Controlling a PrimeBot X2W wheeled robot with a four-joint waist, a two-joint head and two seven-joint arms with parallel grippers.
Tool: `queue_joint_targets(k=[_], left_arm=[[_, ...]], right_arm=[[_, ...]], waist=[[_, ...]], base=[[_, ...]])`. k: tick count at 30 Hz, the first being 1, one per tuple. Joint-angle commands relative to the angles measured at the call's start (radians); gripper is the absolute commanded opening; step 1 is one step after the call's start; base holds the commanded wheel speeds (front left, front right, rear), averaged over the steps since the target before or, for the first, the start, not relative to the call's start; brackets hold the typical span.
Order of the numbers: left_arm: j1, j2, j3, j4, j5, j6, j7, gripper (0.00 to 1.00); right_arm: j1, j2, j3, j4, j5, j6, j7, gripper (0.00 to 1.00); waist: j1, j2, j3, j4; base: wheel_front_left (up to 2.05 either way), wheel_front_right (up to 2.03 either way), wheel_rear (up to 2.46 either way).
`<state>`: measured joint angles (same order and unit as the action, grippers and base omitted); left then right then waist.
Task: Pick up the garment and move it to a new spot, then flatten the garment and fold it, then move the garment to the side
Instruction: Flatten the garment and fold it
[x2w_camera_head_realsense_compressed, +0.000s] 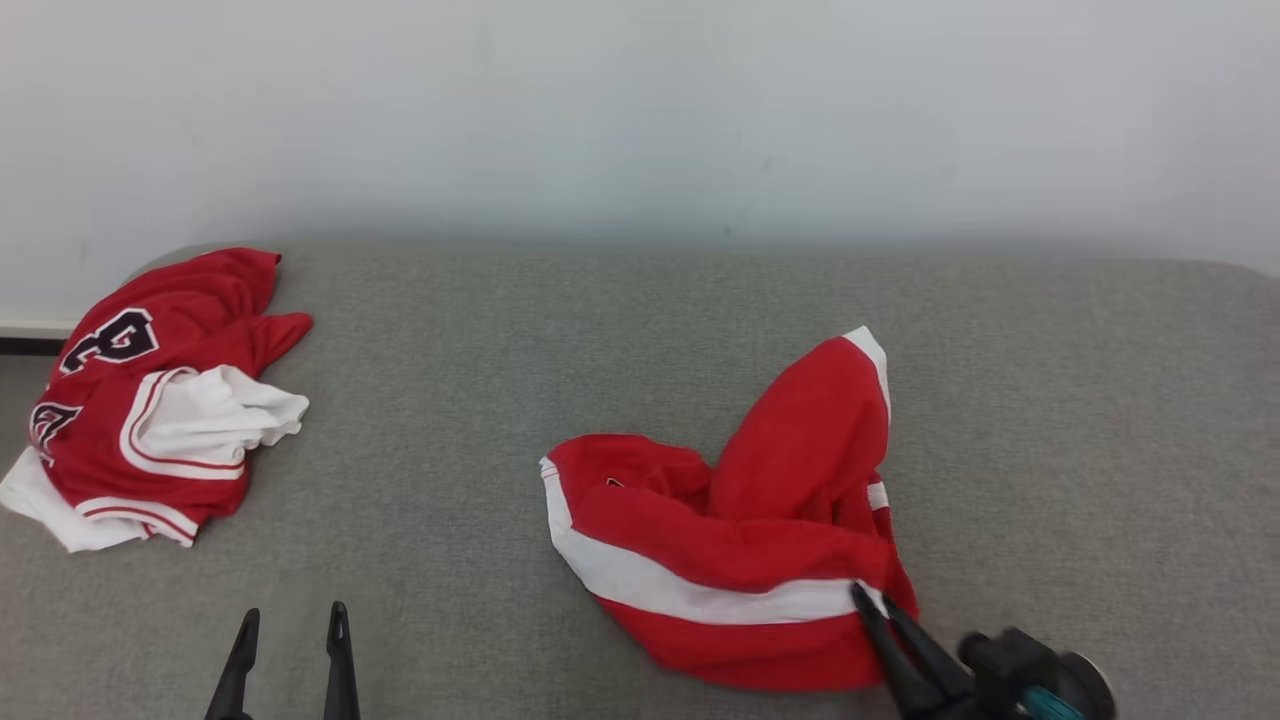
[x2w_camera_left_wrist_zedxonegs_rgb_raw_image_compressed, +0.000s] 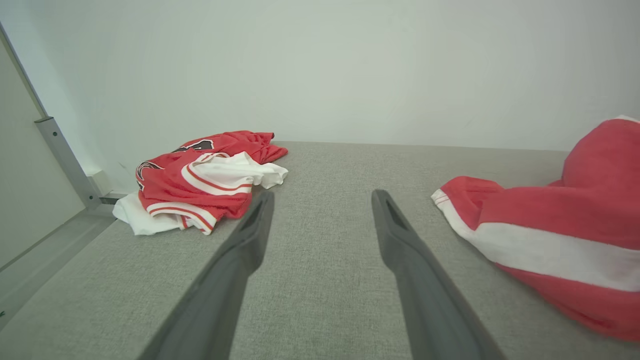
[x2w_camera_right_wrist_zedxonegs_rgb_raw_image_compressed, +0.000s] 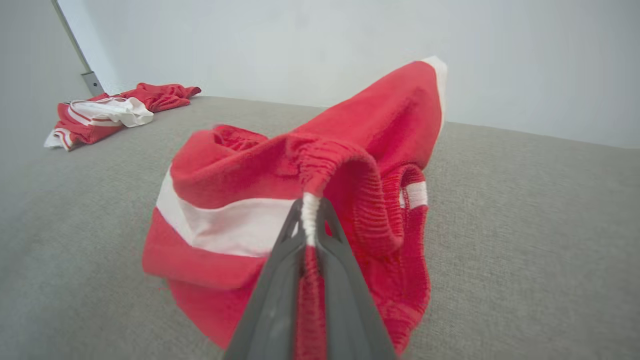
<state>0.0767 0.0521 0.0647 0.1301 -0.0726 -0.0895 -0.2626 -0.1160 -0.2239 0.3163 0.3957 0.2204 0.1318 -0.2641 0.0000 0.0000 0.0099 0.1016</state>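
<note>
Right fingers (x2w_camera_head_realsense_compressed: 868, 603) pinch waistband of red garment (x2w_camera_head_realsense_compressed: 740, 540); left fingers (x2w_camera_head_realsense_compressed: 340, 650) spread wide, empty, apart to its left.

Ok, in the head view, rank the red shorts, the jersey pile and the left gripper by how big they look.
1. red shorts, but they lie nearer the camera, so their lead over the pile is unsure.
2. jersey pile.
3. left gripper, clearly the smallest.

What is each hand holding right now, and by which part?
The right hand is shut on the red shorts, pinching the gathered elastic waistband. The left hand is open and holds nothing.
</note>
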Motion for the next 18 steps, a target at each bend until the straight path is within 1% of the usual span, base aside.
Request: queue_joint_targets(k=[1, 7, 9, 12, 14, 18], left_arm=[[0.008, -0.001, -0.003, 0.001, -0.013, -0.005, -0.003, 1.00], [-0.001, -0.002, -0.011, 0.007, -0.014, -0.003, -0.003, 1.00], [-0.003, -0.002, -0.014, 0.008, -0.016, -0.002, -0.003, 1.00], [0.000, -0.002, -0.014, 0.011, -0.019, -0.002, -0.003, 1.00], [0.004, -0.002, -0.011, 0.014, -0.022, -0.002, -0.003, 1.00], [0.010, -0.002, -0.006, 0.016, -0.023, -0.003, -0.003, 1.00]], right_arm=[[0.045, -0.024, -0.028, -0.027, 0.000, -0.002, 0.000, 0.00], [0.139, -0.078, -0.118, -0.082, 0.016, -0.002, 0.000, 0.00], [0.158, -0.089, -0.137, -0.084, 0.021, -0.002, 0.000, 0.00], [0.166, -0.085, -0.138, -0.074, 0.029, -0.002, 0.000, 0.00], [0.157, -0.076, -0.138, -0.088, 0.037, -0.002, 0.000, 1.00], [0.157, -0.067, -0.162, -0.119, 0.028, -0.002, 0.000, 1.00]], waist=[[0.0000, 0.0000, -0.007, -0.026], [0.0000, 0.0000, -0.006, -0.057], [0.0000, 0.0000, -0.006, -0.060], [0.0000, 0.0000, -0.007, -0.067], [0.0000, 0.0000, -0.007, -0.073], [0.0000, 0.0000, -0.009, -0.081]], base=[[0.00, 0.00, 0.00], [0.00, 0.00, 0.00], [0.00, 0.00, 0.00], [0.00, 0.00, 0.00], [0.00, 0.00, 0.00], [0.00, 0.00, 0.00]])
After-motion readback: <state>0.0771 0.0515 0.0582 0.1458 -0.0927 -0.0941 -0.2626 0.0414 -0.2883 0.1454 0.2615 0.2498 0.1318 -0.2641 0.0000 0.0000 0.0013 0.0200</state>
